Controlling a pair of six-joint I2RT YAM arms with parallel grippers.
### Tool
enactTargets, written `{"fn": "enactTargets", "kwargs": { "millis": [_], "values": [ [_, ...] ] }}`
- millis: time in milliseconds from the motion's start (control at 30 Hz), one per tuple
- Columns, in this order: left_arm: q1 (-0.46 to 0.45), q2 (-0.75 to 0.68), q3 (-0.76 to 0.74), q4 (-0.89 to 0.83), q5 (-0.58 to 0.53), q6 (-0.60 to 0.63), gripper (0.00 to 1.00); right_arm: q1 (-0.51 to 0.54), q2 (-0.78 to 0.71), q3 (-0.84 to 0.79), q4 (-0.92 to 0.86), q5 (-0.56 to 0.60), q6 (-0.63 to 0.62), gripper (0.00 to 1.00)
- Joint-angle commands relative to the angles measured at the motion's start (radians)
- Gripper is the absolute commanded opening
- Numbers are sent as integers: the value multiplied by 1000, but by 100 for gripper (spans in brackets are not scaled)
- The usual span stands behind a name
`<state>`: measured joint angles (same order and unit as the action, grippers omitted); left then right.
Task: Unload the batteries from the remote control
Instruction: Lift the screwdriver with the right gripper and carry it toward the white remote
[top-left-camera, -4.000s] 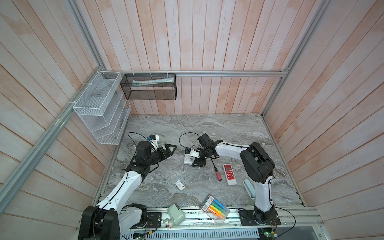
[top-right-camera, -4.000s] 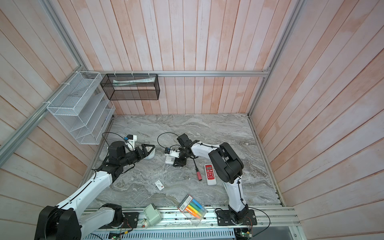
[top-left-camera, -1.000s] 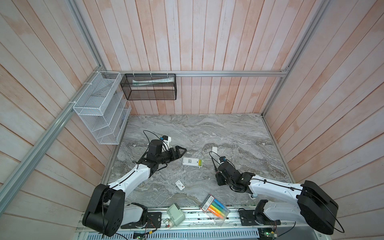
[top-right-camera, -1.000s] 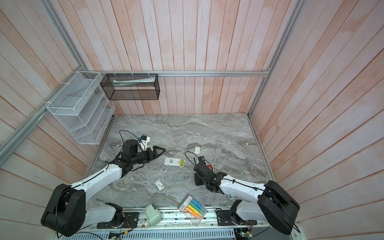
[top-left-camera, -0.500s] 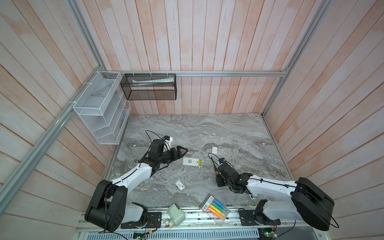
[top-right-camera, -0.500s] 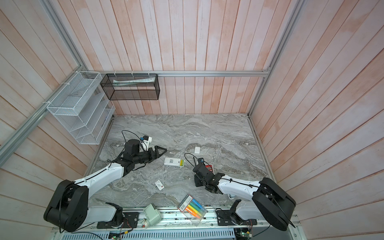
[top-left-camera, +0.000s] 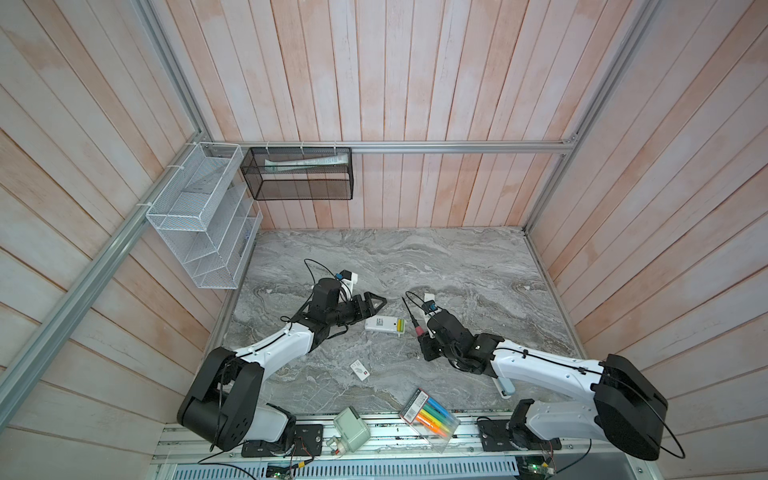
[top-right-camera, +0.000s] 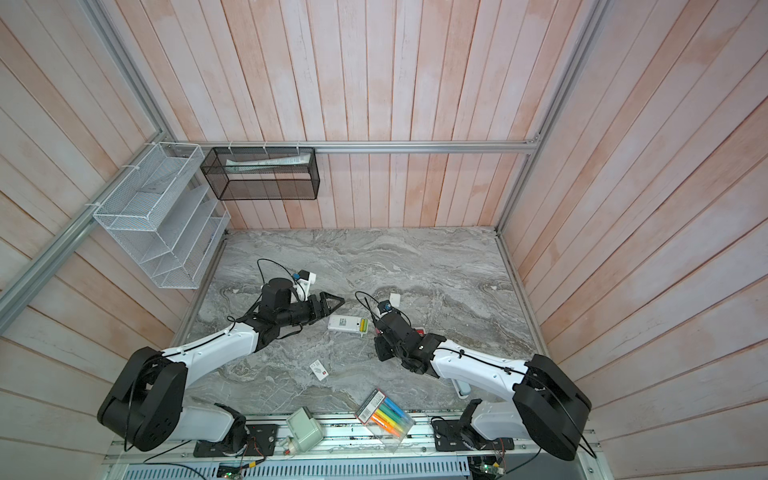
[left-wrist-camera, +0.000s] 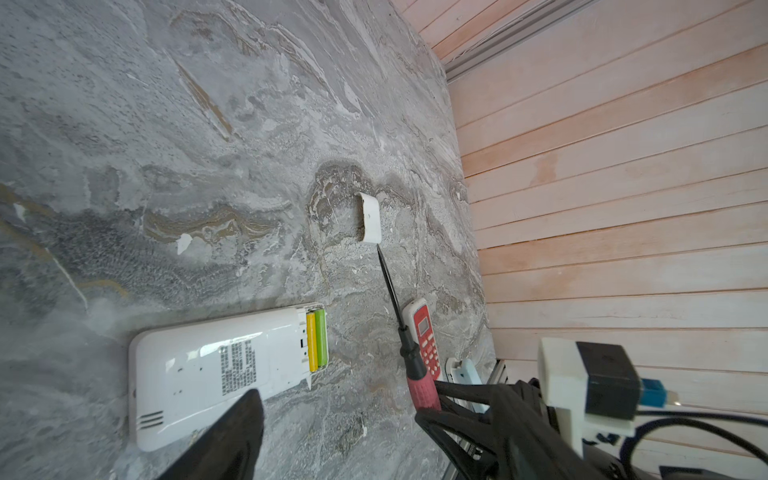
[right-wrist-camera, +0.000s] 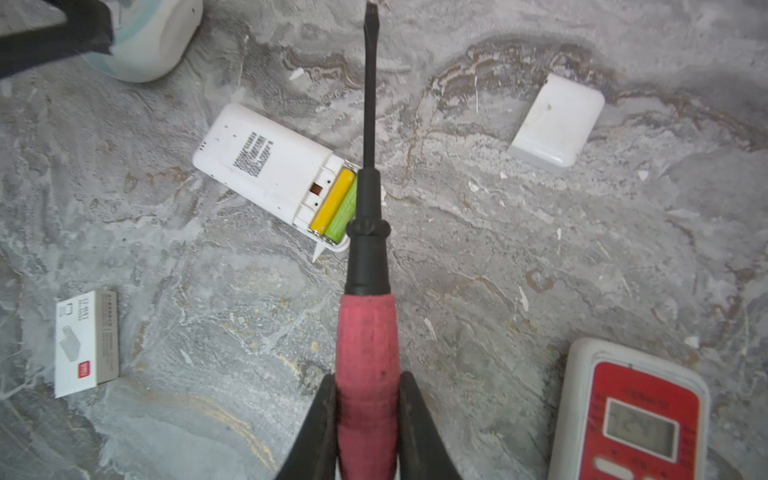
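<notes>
The white remote control lies face down mid-table, its compartment uncovered. Two batteries, one yellow and one green, sit side by side in it. My right gripper is shut on the red handle of a screwdriver, just right of the remote's battery end. The black shaft points toward the back of the table. My left gripper hovers open at the remote's other end, and one finger shows over the casing.
The loose white battery cover lies to the right of the screwdriver tip. A red-faced remote lies by my right arm. A small staple box sits toward the front. A marker pack rests at the front edge.
My right jaws have closed on the screwdriver handle. My left gripper has slid a little to the right, toward the remote, and narrowed slightly.
</notes>
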<state>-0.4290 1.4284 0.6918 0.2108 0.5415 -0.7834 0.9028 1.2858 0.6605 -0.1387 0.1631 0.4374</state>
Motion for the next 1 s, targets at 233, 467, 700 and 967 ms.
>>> {"fn": "enactTargets", "kwargs": {
  "millis": [233,467,700,967],
  "values": [
    [-52,95,92,110,-26,-40,78,22,-6,100,-47,-59,-81,0],
    [-66,163,114,157,0,-82,66,28,-16,118,-26,-101,-77,0],
    [-68,173,97,213,-1,-118,52,30,-15,133,-9,-130,-82,0],
    [-68,173,97,215,3,-126,29,30,-2,155,-7,-134,-95,0]
  ]
}}
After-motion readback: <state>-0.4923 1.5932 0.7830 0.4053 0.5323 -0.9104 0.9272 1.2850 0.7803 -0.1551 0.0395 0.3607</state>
